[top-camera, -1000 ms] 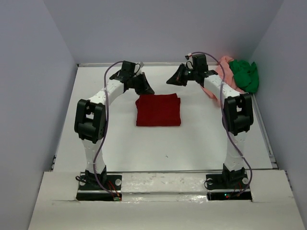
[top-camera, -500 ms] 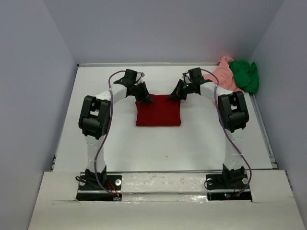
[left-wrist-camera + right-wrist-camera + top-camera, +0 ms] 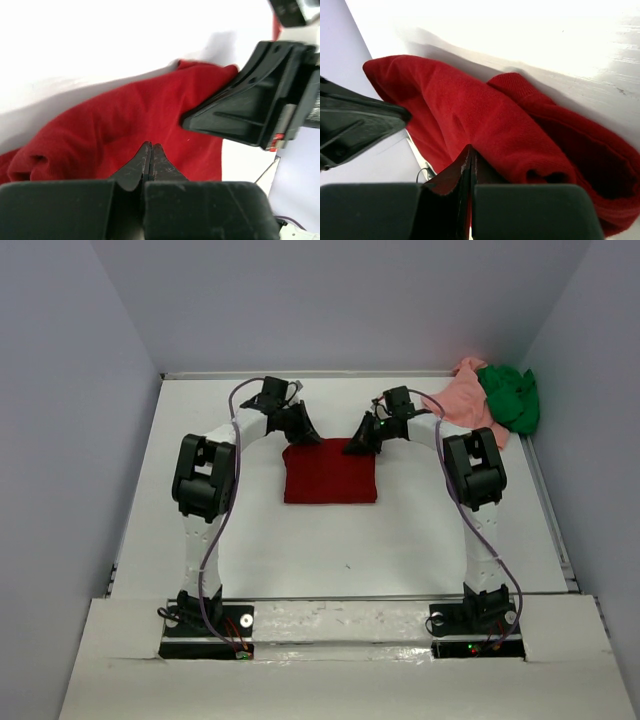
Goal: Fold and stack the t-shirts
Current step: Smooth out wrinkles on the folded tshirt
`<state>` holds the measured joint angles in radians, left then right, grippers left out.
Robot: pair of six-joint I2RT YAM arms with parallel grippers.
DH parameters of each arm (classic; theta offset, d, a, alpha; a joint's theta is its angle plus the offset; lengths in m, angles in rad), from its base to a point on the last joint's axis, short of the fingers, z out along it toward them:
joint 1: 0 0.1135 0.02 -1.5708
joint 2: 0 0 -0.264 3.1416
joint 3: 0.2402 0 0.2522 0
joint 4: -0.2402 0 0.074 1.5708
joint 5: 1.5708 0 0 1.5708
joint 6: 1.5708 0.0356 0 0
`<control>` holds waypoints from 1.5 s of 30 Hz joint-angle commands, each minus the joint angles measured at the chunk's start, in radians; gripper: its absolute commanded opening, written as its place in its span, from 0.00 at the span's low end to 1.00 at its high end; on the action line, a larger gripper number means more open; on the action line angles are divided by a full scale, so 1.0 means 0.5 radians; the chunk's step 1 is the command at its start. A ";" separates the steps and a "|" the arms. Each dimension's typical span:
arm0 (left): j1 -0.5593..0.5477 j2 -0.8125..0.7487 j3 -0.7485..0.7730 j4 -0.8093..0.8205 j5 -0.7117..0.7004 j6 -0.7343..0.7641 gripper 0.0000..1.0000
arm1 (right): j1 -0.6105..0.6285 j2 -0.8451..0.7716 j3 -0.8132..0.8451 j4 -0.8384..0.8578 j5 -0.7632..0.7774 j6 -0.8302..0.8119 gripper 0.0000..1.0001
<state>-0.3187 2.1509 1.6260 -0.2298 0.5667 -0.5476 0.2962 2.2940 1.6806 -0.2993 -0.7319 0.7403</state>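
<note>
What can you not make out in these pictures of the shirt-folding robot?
Top view: the left fingers and right fingers cover the dark red shirt's far edge; any pinch is hidden.
Top view: the green shirt and right arm hide part of the pink shirt.
Wrist views: the fingers block the near cloth.

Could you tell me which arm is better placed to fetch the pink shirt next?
Probably right: the right pincer sits nearer the pink shirt in the far right corner; the left pincer is farther.
</note>
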 commanded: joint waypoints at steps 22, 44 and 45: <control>0.150 -0.016 0.049 -0.108 -0.256 0.251 0.00 | 0.015 -0.041 -0.143 0.000 0.169 -0.143 0.00; 0.318 -0.009 0.028 -0.043 -0.437 0.371 0.00 | 0.015 -0.136 -0.152 -0.009 0.169 -0.189 0.00; 0.318 -0.055 0.055 -0.053 -0.437 0.362 0.00 | 0.015 -0.155 -0.137 -0.015 0.169 -0.189 0.00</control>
<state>-0.1661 2.2040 1.6272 -0.2504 0.3672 -0.3717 0.2962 2.2704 1.6070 -0.2825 -0.6796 0.6762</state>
